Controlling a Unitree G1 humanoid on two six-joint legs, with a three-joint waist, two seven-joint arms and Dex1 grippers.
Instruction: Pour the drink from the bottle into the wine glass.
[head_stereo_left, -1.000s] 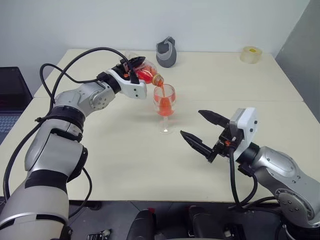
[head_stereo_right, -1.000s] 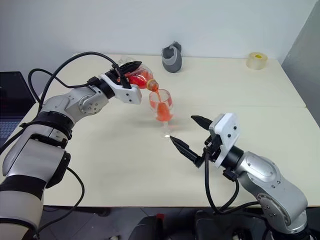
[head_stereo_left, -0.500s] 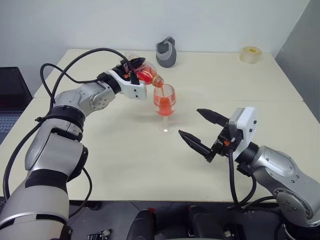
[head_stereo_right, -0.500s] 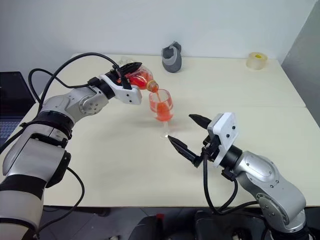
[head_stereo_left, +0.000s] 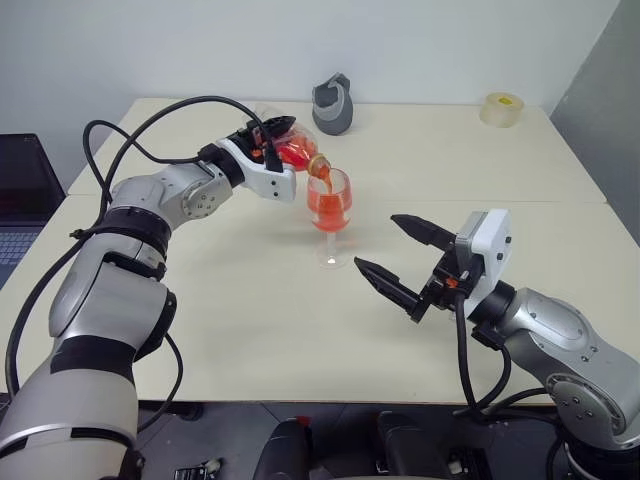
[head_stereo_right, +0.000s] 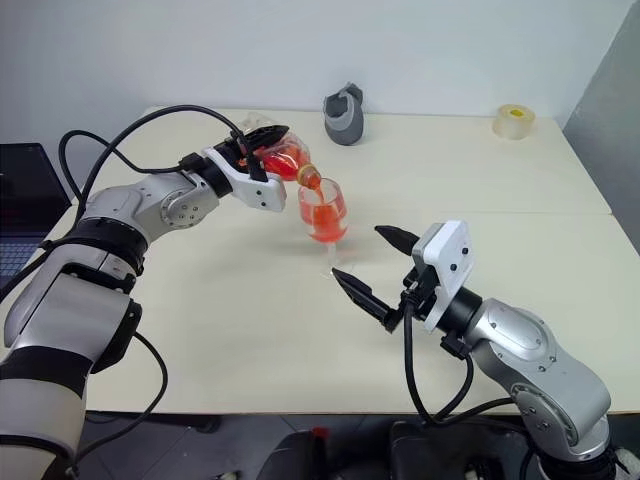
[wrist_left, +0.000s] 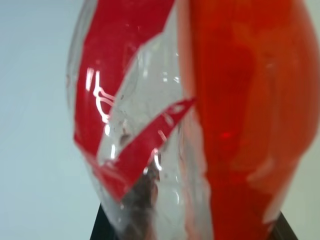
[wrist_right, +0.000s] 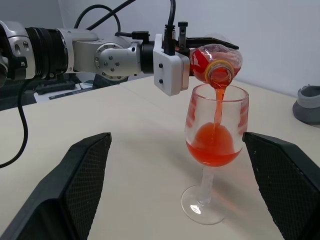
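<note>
My left gripper (head_stereo_left: 273, 140) is shut on the bottle (head_stereo_left: 295, 152), which lies tipped with its mouth over the rim of the wine glass (head_stereo_left: 329, 205). A thin stream of the red drink (wrist_right: 218, 107) runs from the bottle's mouth (wrist_right: 220, 76) into the glass bowl, where red liquid (wrist_right: 213, 150) stands about a third full. The glass stands upright on the table. In the left wrist view the bottle (wrist_left: 200, 115) sits right against the camera, part red liquid, part clear. My right gripper (head_stereo_left: 398, 258) hovers open just to the right of the glass foot, fingers (wrist_right: 82, 175) towards the glass, apart from it.
A grey cup-like object (head_stereo_left: 333, 104) stands at the back of the cream table (head_stereo_left: 240, 320). A tape roll (head_stereo_left: 501, 108) lies at the far right corner. A dark laptop (head_stereo_left: 18, 200) sits off the table's left edge. A seam (head_stereo_left: 560, 200) crosses the tabletop.
The bottle is tipped slightly more and the red level in the glass has risen. Both arms have stayed roughly in place.
</note>
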